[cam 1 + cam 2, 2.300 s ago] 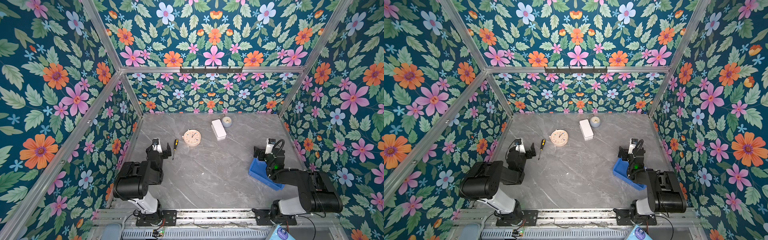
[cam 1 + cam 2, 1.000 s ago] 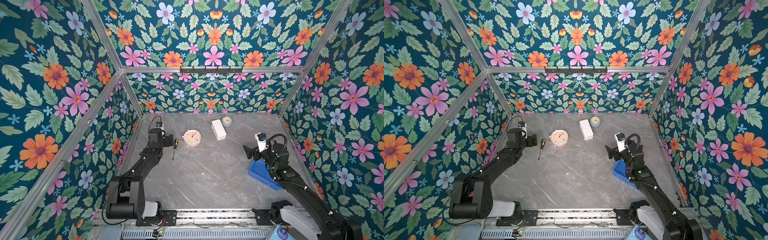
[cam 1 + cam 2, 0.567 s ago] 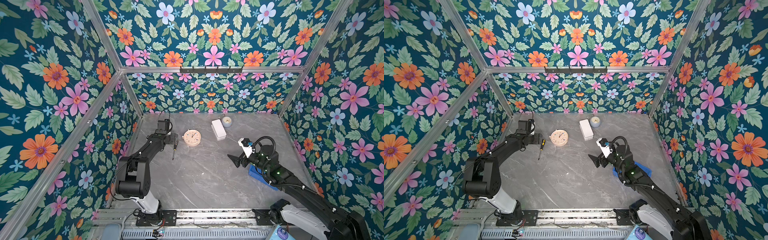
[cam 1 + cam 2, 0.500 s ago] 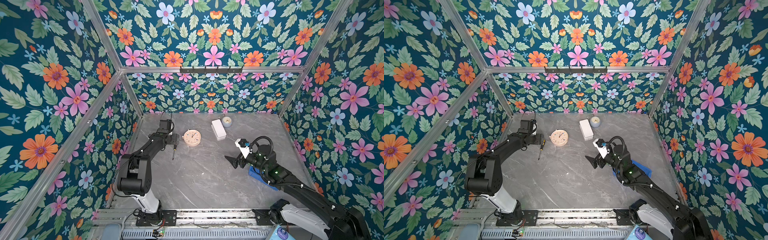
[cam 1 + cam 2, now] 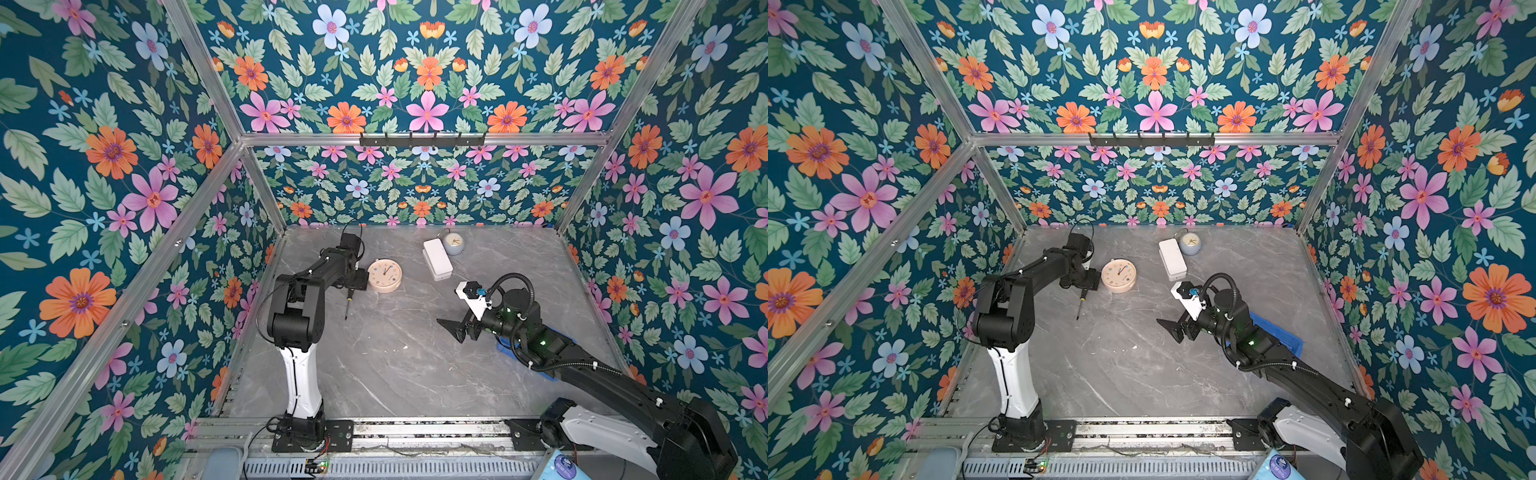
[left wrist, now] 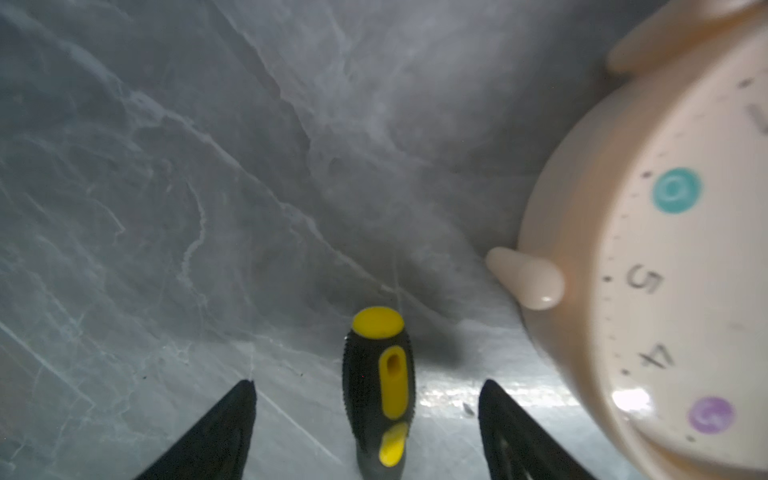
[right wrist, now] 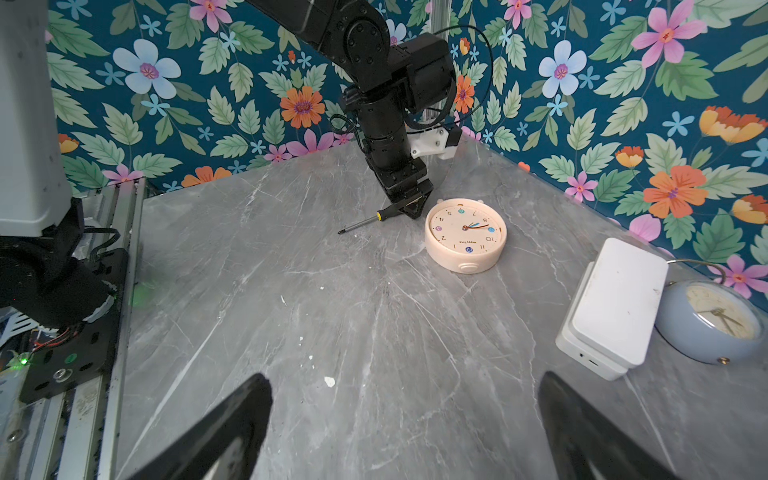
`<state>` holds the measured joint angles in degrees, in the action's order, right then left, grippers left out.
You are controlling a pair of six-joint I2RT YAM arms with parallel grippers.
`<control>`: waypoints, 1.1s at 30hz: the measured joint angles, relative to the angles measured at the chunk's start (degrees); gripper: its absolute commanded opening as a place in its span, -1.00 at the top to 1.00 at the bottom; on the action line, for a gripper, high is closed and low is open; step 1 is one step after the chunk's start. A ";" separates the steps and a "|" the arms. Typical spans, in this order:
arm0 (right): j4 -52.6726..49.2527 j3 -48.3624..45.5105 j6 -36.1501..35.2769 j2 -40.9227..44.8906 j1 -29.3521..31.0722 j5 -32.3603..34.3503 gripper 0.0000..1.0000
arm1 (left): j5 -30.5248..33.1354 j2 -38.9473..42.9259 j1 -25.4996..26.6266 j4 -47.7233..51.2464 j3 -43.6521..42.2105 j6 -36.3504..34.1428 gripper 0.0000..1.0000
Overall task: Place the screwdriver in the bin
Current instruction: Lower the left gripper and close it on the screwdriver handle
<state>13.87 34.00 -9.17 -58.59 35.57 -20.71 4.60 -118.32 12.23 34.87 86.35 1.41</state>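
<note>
Left claw (image 6: 366, 384) now lowered, open, 2 jaws astride black-and-yellow screwdriver (image 7: 368, 221) on grey marble tabletop (image 7: 374, 311). Risk: round handle rolls, jaw nudges peach round clock (image 6: 623, 249). Blue plastic bin (image 5: 1281, 334) well apart, beneath right arm; right claw (image 7: 405, 376) open.

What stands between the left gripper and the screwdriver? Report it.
Nothing visible. The screwdriver handle lies between the open jaws of the left gripper, with bare table on both sides of it. The peach clock sits off to one side, outside the jaws.
</note>
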 measured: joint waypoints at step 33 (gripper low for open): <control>-4.98 -1.64 5.01 6.21 0.00 8.44 -0.98 | 2.45 4.04 1.25 -0.04 -2.56 4.42 0.73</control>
<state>8.88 32.36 -4.16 -52.38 35.57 -12.27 7.05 -114.28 13.47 34.83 83.79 5.82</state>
